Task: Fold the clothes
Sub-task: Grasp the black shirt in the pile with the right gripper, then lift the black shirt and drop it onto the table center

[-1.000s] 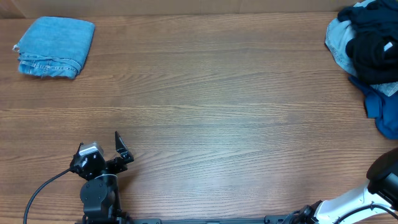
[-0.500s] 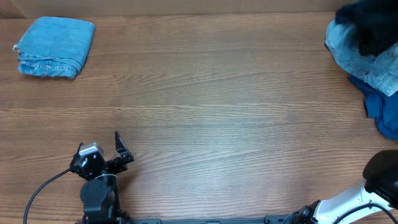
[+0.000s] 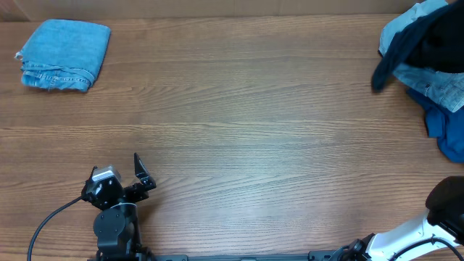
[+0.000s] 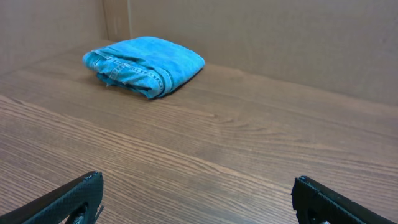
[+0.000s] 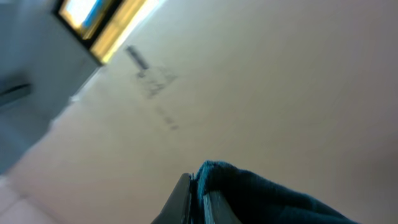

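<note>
The clothes lie in a pile at the table's far right: a black T-shirt (image 3: 429,40) raised and blurred above a light-blue denim piece (image 3: 441,85) and a royal-blue garment (image 3: 446,130). In the right wrist view my right gripper (image 5: 198,186) is shut on a fold of the dark T-shirt (image 5: 267,199), with the camera tilted up at a wall. The overhead view shows only that arm's base (image 3: 435,217). My left gripper (image 3: 114,167) rests at the near left, open and holding nothing (image 4: 196,186). A folded light-blue denim piece (image 3: 64,54) lies at the far left corner (image 4: 146,62).
A brown cardboard wall (image 4: 280,37) runs along the table's far edge. Bare wooden tabletop (image 3: 246,130) stretches between the folded denim and the pile. A black cable (image 3: 51,217) trails from the left arm.
The black T-shirt has come up off the pile on the right; it now hangs higher and spreads leftward. The left arm and the folded denim have not moved.
</note>
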Controlling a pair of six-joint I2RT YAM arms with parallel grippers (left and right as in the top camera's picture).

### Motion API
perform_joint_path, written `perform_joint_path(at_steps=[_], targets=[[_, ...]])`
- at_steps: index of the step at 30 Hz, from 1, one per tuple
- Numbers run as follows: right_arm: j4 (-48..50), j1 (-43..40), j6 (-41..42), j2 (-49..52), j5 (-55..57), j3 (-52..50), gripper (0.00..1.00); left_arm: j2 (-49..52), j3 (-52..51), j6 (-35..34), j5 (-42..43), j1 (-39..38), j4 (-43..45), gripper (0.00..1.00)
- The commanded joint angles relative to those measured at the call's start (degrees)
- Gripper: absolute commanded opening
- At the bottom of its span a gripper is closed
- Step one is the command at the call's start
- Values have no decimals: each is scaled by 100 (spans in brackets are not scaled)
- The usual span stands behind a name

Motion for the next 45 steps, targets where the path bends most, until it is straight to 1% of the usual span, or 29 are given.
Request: perform_joint_path(at_steps=[1,5,6,7,9,12,17,20,21,26,28,35,38,40,45], targets=[[638,17,1342,-179,-951,260,4,-50,-20,105,-116,-7,17,100],[1266,103,2090,-179,-1231,262,4,-50,-20,103,-116,-7,17,100],[1427,133,2332,-181,-1274,262,4,-50,-20,105,-116,-7,15,100],[1742,203,2750,-179,-1357,262,4,-50,-20,105,-116,-7,17,100],[2190,330,3241,-181,-1421,262,4,-50,-20,103,-116,-7,15,100],[2564,575,3679,-192,-1443,264,4,-50,-20,105,-116,-7,17,100],[2546,1128,3683,-212,-1574,339,4,-50,-20,105,-116,-7,15,100],[2553,1637,3783,-212,-1834,402,4,-50,-20,105,-118,-7,17,100],[2555,1934,3781,-212,-1910,433,4,-50,-20,103,-116,-7,15,100],[2575,2708,3735,-212,-1954,446,4,-50,-20,103,-116,-7,15,100],[2577,3154,3622,-212,-1978,452,4,-50,-20,103,-116,-7,17,100],[2813,4262,3571,-212,-2107,579,4,-50,-20,105,-118,-7,15,100],[2798,4636,3353,-212,-2302,621,4,-50,-20,103,-116,-7,17,100],[2583,4677,3117,-212,-2406,621,4,-50,-20,103,-116,-7,17,100],[1362,4485,2057,-212,-2393,619,4,-50,-20,105,-118,-7,15,100]])
